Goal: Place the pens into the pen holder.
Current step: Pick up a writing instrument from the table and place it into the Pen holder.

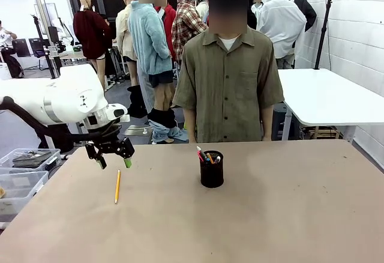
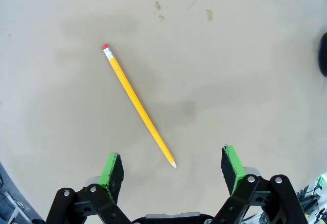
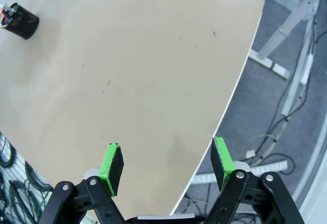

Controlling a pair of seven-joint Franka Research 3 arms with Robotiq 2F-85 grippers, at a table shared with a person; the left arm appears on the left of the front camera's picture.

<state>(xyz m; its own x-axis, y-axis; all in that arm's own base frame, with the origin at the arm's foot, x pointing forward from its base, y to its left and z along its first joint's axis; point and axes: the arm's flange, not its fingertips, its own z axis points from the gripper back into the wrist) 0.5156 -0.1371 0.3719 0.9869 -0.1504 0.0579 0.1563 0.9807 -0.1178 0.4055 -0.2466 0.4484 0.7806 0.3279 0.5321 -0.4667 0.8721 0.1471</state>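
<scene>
While our left gripper [image 1: 114, 162] hangs open and empty, the pencil [image 2: 137, 103] lies flat beneath it, only its tip between the pads [image 2: 113, 169]; cup [image 1: 212, 176] well off to its right. We fear a skewed pinch spinning it loose. Right gripper [image 3: 166, 157] open, idle.

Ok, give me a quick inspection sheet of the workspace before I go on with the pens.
Surface: tan table, a few small marks.
Job's things: yellow pencil lying flat on the table; black pen holder upright, several pens in it.
Clutter: nothing seen.
Grippers: left gripper above the pencil's tip, fingers open, empty; right gripper over the table's edge, fingers open, empty.
Cables: cables on the floor beside the table.
Surroundings: person at the far side; clear bins at left; white table behind.
</scene>
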